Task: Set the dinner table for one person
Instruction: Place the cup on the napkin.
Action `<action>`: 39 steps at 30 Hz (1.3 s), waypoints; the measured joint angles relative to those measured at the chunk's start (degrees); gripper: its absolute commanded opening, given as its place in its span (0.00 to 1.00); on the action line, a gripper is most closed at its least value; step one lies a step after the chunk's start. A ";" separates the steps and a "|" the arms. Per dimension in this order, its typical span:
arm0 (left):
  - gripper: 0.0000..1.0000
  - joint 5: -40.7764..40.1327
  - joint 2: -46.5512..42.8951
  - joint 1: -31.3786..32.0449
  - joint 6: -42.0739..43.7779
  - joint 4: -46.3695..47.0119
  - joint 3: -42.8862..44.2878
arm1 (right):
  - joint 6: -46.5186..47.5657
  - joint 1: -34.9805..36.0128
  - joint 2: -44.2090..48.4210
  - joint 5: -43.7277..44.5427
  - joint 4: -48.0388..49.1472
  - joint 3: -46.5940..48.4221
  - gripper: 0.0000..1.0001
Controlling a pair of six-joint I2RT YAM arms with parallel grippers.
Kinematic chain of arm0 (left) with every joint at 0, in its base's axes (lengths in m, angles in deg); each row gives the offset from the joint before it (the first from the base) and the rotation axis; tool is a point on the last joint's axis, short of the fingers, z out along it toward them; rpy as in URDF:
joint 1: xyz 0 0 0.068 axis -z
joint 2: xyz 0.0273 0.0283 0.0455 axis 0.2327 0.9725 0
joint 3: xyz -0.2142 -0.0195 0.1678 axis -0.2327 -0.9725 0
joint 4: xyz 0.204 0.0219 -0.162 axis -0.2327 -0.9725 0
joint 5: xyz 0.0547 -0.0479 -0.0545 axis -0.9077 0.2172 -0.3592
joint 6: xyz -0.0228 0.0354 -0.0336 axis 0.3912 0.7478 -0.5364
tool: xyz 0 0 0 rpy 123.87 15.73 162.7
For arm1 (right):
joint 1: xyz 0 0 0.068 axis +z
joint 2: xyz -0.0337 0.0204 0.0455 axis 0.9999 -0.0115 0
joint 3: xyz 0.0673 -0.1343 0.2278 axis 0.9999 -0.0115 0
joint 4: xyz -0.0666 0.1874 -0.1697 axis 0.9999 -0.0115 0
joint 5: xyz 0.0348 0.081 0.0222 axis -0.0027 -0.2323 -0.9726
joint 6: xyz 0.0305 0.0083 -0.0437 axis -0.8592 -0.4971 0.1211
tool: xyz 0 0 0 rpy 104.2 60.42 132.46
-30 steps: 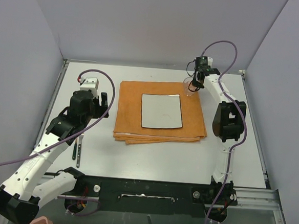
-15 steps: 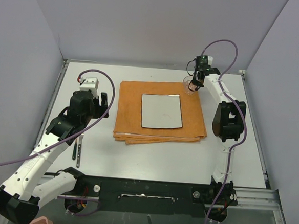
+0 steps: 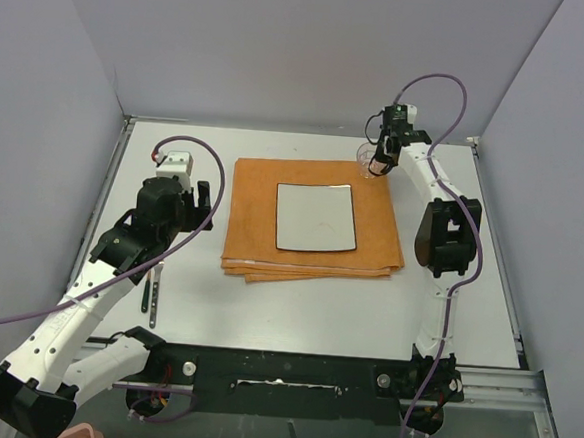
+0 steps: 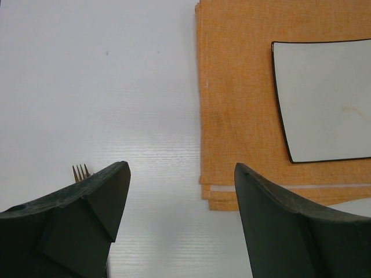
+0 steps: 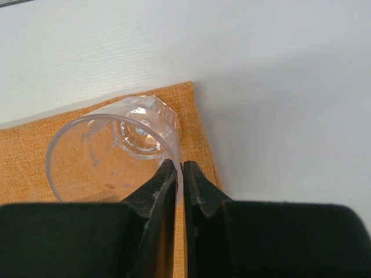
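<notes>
The dinner table (image 3: pixel 296 305) carries a folded orange mat (image 3: pixel 252 216) with a square white plate (image 3: pixel 316 218) on it. At the mat's far right corner my right gripper (image 3: pixel 379 165) is shut on the rim of a clear glass (image 3: pixel 366 160). In the right wrist view the fingertips (image 5: pixel 179 168) pinch the glass (image 5: pixel 110 150) wall, one inside and one outside. My left gripper (image 3: pixel 208 208) hangs open over bare table (image 4: pixel 104 87) left of the mat (image 4: pixel 235 116), holding nothing. Fork tines (image 4: pixel 81 171) peek out behind its left finger.
A utensil (image 3: pixel 152 294) lies on the table near the left arm. Grey walls close in the back and both sides. A metal edge strip (image 3: pixel 499 264) runs along the table's right side.
The right gripper and the glass have shifted slightly toward the far edge of the mat. The left arm has not moved.
</notes>
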 measured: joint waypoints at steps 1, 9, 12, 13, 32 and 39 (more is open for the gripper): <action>0.71 0.00 0.00 0.00 0.00 0.00 0.00 | 0.00 0.00 0.00 -0.02 0.24 0.20 0.00; 0.71 -0.02 0.07 0.24 0.20 0.02 0.00 | 0.04 0.02 0.00 -0.37 1.03 0.63 0.00; 0.71 -0.02 0.07 0.28 0.22 0.02 0.00 | 0.07 0.02 0.00 -0.37 1.03 0.61 0.00; 0.71 -0.02 0.07 0.28 0.22 0.02 0.00 | 0.04 0.02 0.00 -0.37 1.03 0.61 0.00; 0.72 -0.07 0.00 0.39 0.22 0.00 0.00 | -0.68 0.02 -1.60 0.07 2.54 -1.16 0.00; 0.72 -0.07 0.00 0.61 0.24 0.00 0.00 | -0.35 0.07 -1.60 0.00 2.62 -1.16 0.23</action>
